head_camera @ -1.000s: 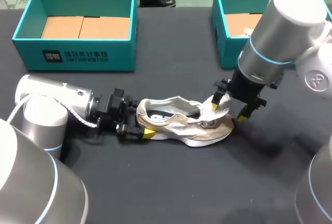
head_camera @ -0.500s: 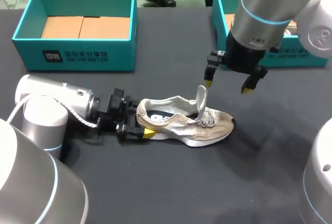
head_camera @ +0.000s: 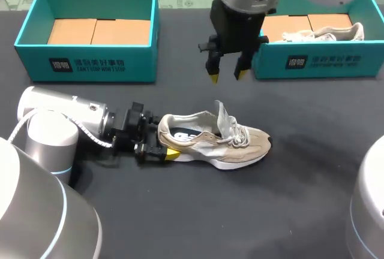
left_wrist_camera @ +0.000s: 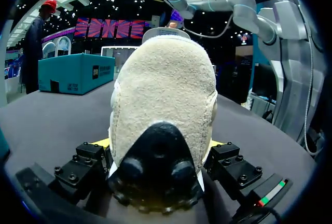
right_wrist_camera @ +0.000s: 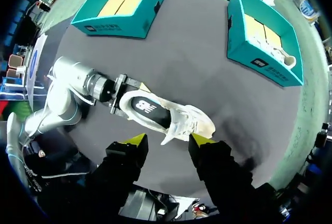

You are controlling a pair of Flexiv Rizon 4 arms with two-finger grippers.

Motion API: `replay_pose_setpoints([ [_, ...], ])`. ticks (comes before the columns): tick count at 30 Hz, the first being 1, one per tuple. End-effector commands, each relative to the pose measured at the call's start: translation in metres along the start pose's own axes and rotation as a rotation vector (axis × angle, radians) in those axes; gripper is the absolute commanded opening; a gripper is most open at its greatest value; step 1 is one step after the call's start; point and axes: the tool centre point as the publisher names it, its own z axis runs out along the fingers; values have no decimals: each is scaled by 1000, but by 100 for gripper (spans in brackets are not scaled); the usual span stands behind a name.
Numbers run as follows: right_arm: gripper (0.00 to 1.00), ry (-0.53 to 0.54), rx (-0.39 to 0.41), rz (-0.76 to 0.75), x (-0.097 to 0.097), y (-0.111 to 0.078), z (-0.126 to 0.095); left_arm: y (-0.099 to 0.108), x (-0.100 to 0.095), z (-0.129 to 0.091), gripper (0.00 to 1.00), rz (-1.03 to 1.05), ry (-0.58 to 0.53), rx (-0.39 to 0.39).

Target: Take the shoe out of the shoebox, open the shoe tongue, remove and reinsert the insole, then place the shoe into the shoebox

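A beige sneaker lies on its sole on the dark table, toe to the right, with its tongue standing up. The dark insole shows inside it. My left gripper lies low on the table and is shut on the shoe's heel, one finger on each side. My right gripper hangs high above the table, behind the shoe. It is open and empty, and in its own view the shoe lies far below its fingers.
A teal shoebox with cardboard inside stands at the back left. A second teal shoebox at the back right holds another shoe, close to the right of my right gripper.
My right gripper let go of the tongue, rose and moved left and back toward the boxes, its fingers now closer together. The tongue stays upright. My left arm and the shoe have not moved.
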Motion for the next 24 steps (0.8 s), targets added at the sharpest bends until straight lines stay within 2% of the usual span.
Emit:
replay_pose_setpoints([
  [1, 0, -242, 78, -193, 40, 14, 2, 2, 0, 1, 0, 0, 0, -1],
  [5, 0, -191, 4, -401, 58, 13, -4, 2, 0, 1, 0, 0, 0, -1],
  [6, 0, -190, 20, -437, 61, 12, -4, 2, 0, 1, 0, 0, 0, -1],
  [18, 0, -190, 20, -437, 61, 12, -4, 2, 0, 1, 0, 0, 0, -1],
  [20, 0, -203, -23, -525, 62, 13, 3, 2, 0, 1, 0, 0, 0, -1],
  [24, 0, -205, -16, -684, 66, 12, 19, 2, 0, 1, 0, 0, 0, -1],
])
